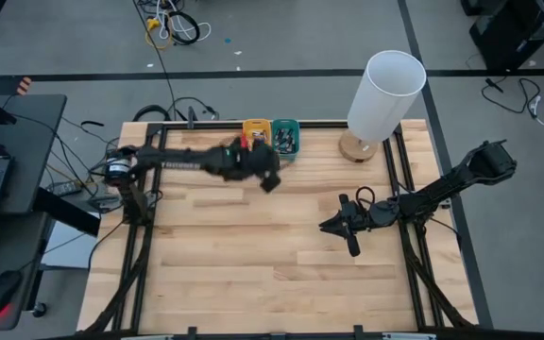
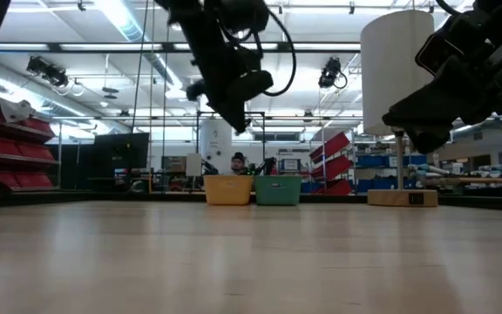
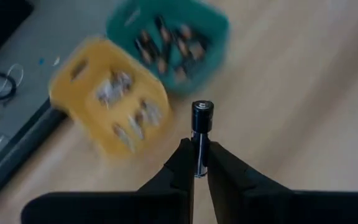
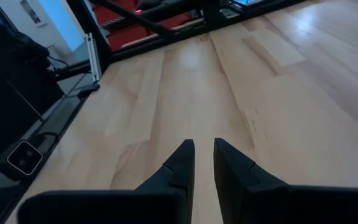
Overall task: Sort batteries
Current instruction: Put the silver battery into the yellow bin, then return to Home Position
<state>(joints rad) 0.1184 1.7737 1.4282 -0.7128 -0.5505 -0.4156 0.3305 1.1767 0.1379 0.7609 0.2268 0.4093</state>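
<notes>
1 battery [image 3: 201, 124] in left gripper [image 3: 199, 163] (2 trays [image 3: 107, 102], contents blurred)

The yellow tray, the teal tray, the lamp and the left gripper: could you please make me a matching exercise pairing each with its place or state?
Column 1:
1. yellow tray
2. teal tray
3. lamp
4. left gripper

Column 2:
a. stands at the table's far right, on a wooden base
b. shut on a battery, above the trays
c. at the far edge, on the outer left of the pair
d. at the far edge, nearer the lamp

Pairs: 1-c, 2-d, 3-a, 4-b
</notes>
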